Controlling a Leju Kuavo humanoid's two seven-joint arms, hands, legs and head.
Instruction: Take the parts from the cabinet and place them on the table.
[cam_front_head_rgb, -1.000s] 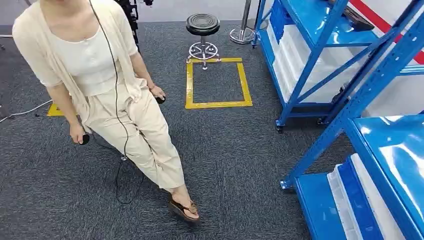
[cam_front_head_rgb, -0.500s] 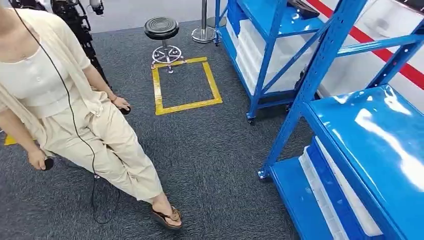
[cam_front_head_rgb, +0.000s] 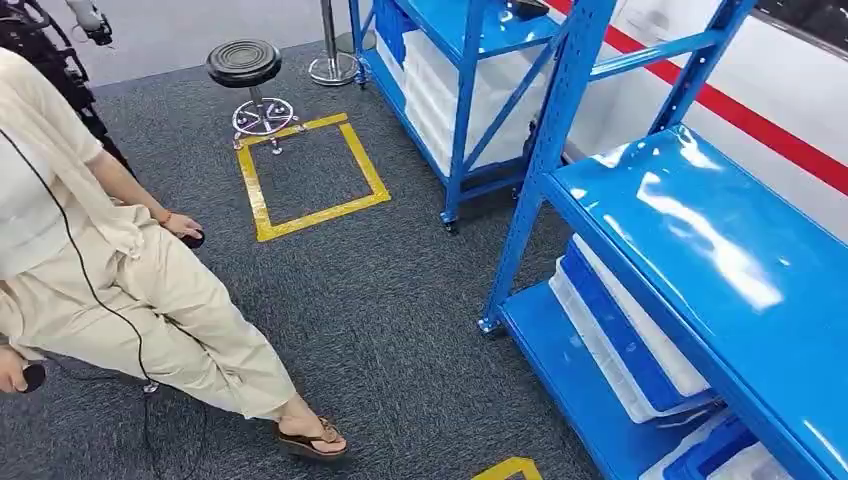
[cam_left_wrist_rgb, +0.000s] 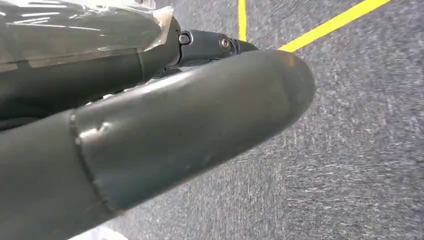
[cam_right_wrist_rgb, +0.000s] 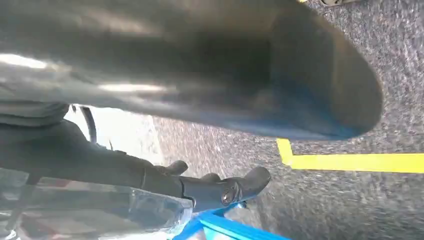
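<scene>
Beside blue cabinet (cam_front_head_rgb: 640, 200), approaching with white-and-blue part bins (cam_front_head_rgb: 630, 350) sitting on its lower shelf, left hand (cam_left_wrist_rgb: 165, 125) and right hand (cam_right_wrist_rgb: 220, 190) hanging over carpet holding nothing, openness unclear, next probably needing squaring up and reaching in.

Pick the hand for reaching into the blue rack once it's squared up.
Right, tentatively. The blue rack and its white-and-blue bins sit on the robot's right; the person sits on its left. Both hands hang over carpet, and the right hand has a blue rack part beside it.
</scene>
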